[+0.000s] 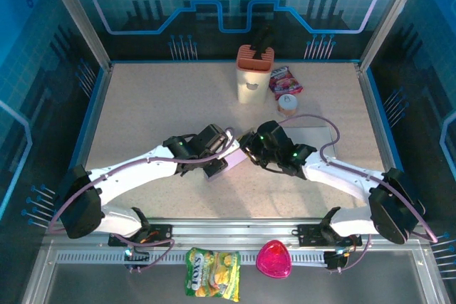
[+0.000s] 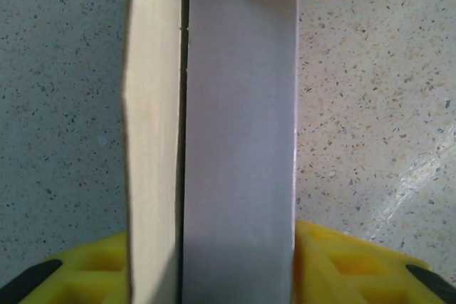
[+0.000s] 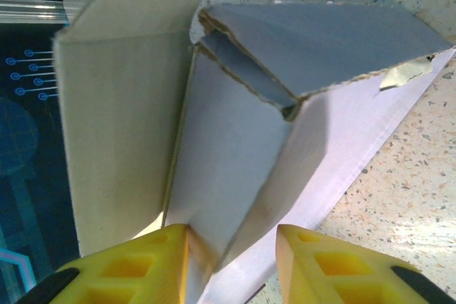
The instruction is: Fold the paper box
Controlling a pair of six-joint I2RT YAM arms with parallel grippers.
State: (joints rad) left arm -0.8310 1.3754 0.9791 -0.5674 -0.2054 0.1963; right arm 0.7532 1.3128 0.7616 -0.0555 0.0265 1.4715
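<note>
Top view: paper box (image 1: pixel 229 159) held up above centre of surface (image 1: pixel 142 105), long axis running near-left to far-right. Left hand (image 2: pixel 214 265) clamping its sides. Right wrist view revealing flaps (image 3: pixel 117 126) standing open; right hand (image 3: pixel 233 261) half-open, straddling one wall, grip unclear.

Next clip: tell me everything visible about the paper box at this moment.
The paper box is thin cardboard, pale grey-white outside and cream inside. It is partly folded: walls stand up and two flaps overlap at one end, with a gap at the seam. It is held up above the speckled table, mid-surface, between both arms. The left claw has a finger against each side of it. The right claw straddles one raised wall, contact unclear.
</note>
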